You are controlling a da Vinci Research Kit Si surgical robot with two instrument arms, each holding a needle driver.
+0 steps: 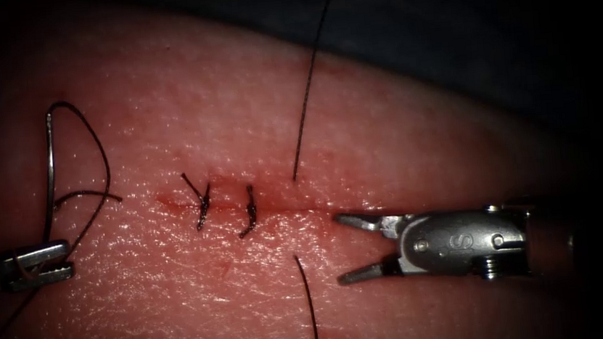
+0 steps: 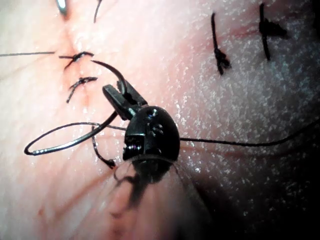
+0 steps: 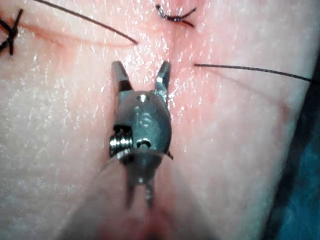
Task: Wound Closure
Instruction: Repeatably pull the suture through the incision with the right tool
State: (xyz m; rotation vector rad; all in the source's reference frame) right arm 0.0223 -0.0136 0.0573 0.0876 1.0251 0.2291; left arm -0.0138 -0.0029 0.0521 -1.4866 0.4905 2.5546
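a dark blue-grey cloth [image 1: 449, 25] lies behind everything.

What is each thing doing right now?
left tool: shut on the needle, left of the cut.
needle: out of the tissue, held around its middle.
right tool: open, holding nothing.
cut: two knotted stitches, a third thread untied.

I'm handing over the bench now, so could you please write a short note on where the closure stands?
Left tool: jaws shut on the needle, gripped around its middle, clear of the tissue, left of the cut.
Right tool: jaws open, holding nothing, at the cut's right end.
Done: two knotted stitches.
Left: thread crosses the cut beside them, entering above and emerging below, not yet tied.
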